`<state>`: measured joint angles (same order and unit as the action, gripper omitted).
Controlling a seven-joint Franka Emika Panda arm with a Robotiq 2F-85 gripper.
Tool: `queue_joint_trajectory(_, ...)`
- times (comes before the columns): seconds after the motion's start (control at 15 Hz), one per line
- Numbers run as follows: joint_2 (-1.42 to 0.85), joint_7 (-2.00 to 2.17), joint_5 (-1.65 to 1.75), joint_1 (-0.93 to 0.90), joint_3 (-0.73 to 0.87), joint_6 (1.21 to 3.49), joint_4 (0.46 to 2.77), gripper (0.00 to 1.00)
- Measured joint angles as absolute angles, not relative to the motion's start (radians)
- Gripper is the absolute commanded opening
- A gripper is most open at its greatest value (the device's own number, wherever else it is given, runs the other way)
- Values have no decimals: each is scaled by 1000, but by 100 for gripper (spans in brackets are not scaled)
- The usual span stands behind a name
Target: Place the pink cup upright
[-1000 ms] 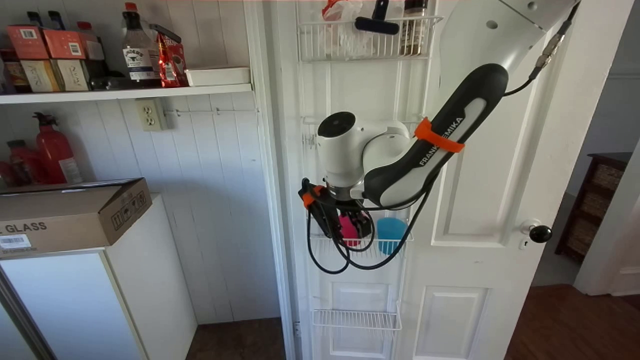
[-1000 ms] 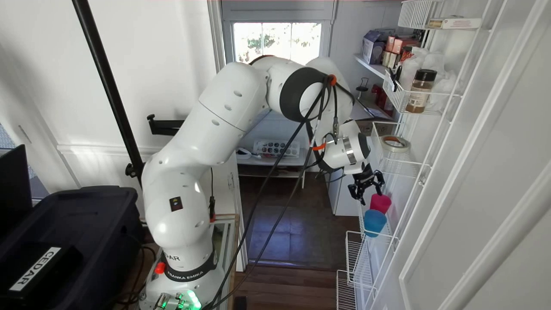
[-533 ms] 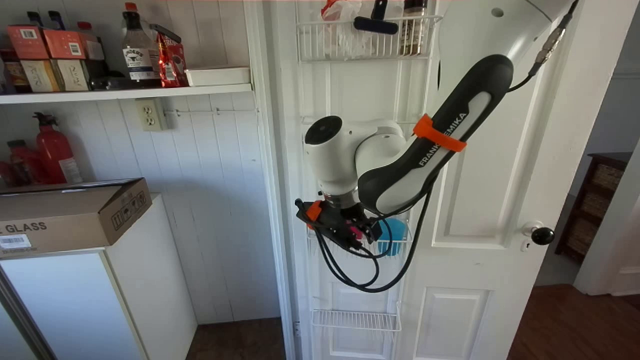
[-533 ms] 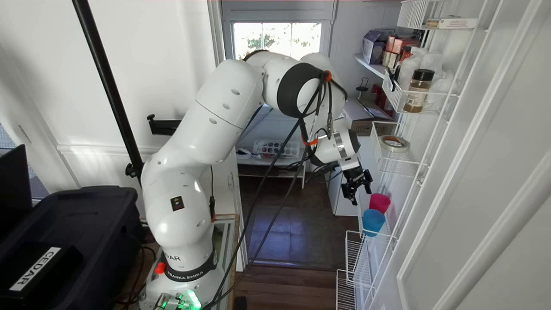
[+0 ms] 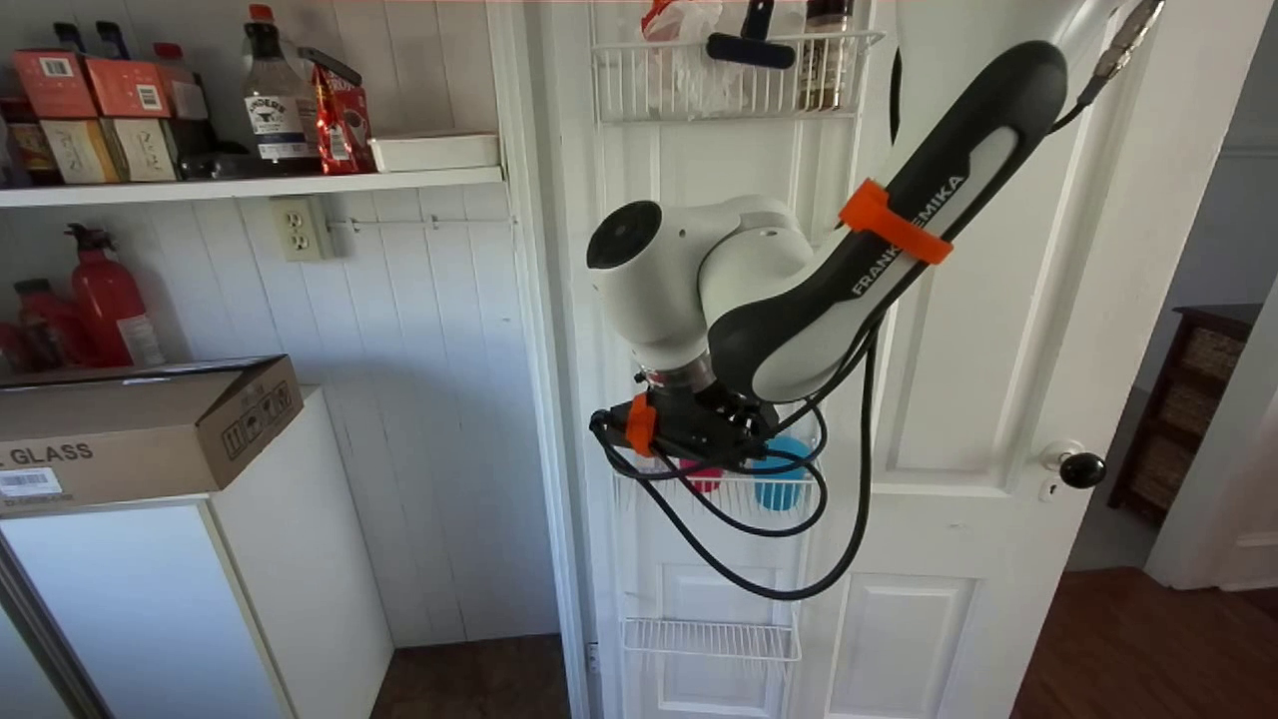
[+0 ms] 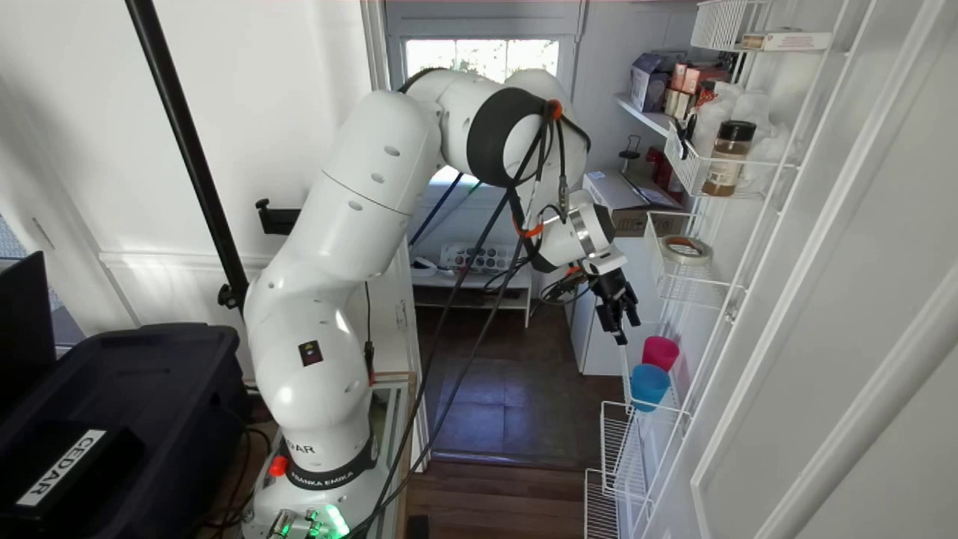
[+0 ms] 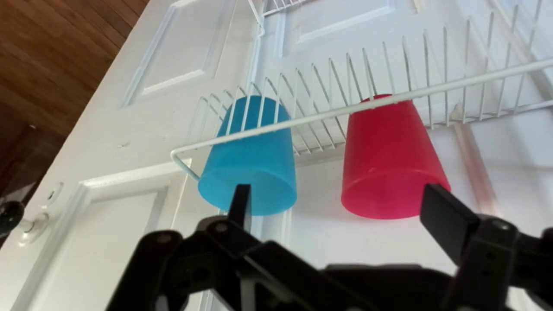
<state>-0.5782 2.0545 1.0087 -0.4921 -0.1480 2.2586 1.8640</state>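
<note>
The pink cup (image 7: 391, 151) stands upright, mouth up, in a white wire door basket (image 7: 319, 115). The wrist picture is upside down, so the mouth faces its lower edge. The pink cup also shows in both exterior views (image 5: 703, 477) (image 6: 660, 352), partly hidden behind the gripper and cables in the first of these. My gripper (image 7: 337, 190) is open and empty. In an exterior view the gripper (image 6: 629, 332) hangs in front of and a little above the pink cup, apart from it.
A light blue cup (image 7: 255, 160) stands upright beside the pink cup in the same basket. A basket with tape rolls (image 6: 687, 251) is above. Another basket holds a spice jar (image 6: 727, 159) and bags. Loose cables (image 5: 789, 594) hang below the wrist.
My gripper has moved back from the pink cup, away from the door, and tilted. The pink cup stays standing in the basket. The door has shifted very slightly.
</note>
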Motion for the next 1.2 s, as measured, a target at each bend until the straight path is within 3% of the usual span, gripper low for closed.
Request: queue_joint_trajectory(1.2, -138, 1830, 783, -431, -277, 2177, 2207, 100)
